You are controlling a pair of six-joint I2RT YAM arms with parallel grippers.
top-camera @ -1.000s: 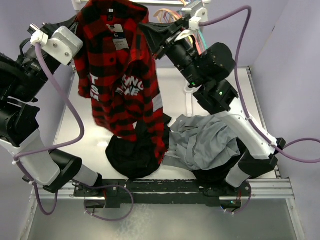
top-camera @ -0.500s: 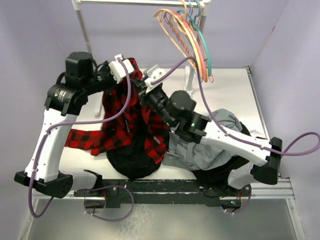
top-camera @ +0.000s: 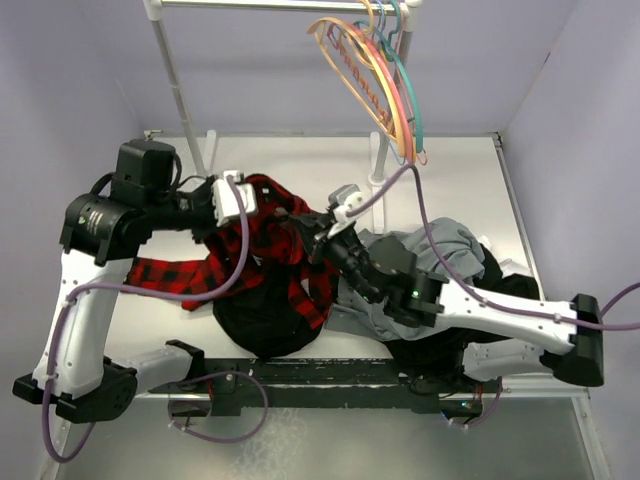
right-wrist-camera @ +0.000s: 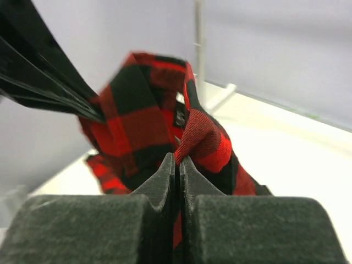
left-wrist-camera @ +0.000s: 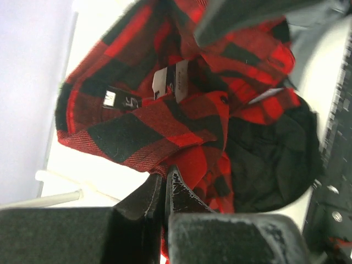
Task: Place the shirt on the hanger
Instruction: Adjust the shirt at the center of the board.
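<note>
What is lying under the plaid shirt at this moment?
A black garment shows beneath the near edge of the shirt. The plaid covers its far part, so how far it reaches, or anything else below, cannot be seen.

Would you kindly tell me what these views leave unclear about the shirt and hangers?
- Top view: the shirt is bunched up, its folds hiding the lettering.
- Top view: the hangers overlap, so the tan one's outline is unclear.
- Left wrist view: the collar label is too blurred to read.
</note>
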